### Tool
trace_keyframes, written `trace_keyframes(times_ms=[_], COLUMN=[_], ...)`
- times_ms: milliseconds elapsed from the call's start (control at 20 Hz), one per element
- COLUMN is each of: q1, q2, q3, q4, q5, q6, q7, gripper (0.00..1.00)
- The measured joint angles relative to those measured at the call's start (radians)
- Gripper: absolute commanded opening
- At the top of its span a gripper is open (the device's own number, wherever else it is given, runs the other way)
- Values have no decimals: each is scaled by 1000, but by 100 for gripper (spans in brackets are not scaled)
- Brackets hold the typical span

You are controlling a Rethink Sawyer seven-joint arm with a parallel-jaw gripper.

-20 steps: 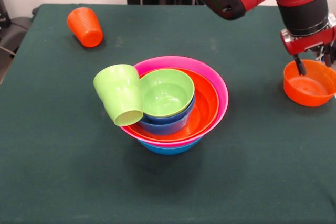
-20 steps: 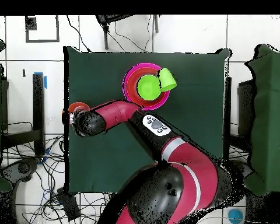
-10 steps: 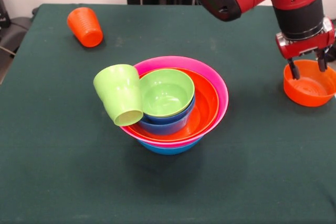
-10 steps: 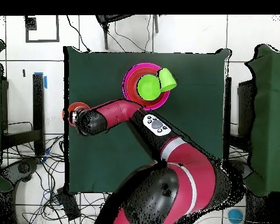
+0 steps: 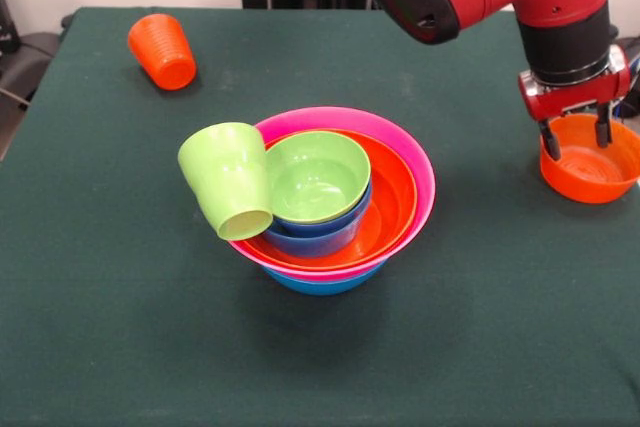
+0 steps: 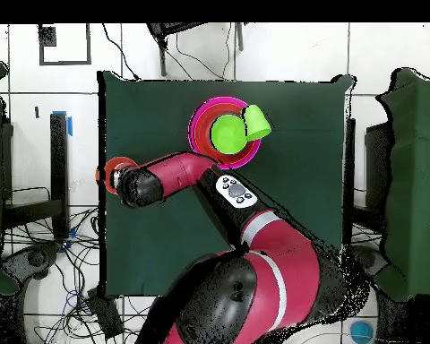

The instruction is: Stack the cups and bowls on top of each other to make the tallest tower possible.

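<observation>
While the gripper (image 5: 575,134) hung over the small orange bowl (image 5: 592,163) at the table's (image 5: 120,327) right edge in the front view, its two fingers (image 5: 547,139) stood spread, one over the bowl's left rim and one inside it — gripping nothing that showed. That bowl sat upright, mouth up, well apart from the tower (image 5: 335,202). The tower stood mid-table: large blue bowl at the base, then pink bowl (image 5: 410,162), orange bowl (image 5: 390,202), small blue bowl, lime-green bowl (image 5: 315,175) on top, all mouths up. Lime green cup (image 5: 228,181) leaned against the tower's left side, tilted, long axis slanting, base down toward the camera. Orange ribbed cup (image 5: 162,51) lay tipped far left — its mouth direction unclear. In the overhead view the arm (image 6: 178,175) covered most of the small orange bowl (image 6: 116,167).
</observation>
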Motion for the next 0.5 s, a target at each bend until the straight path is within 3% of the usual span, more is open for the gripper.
trace_keyframes(times_ms=[500], q1=[19], q2=[-20], q3=[-35], q4=[-21], q5=[-1], q6=[0], q7=[0], gripper=[100])
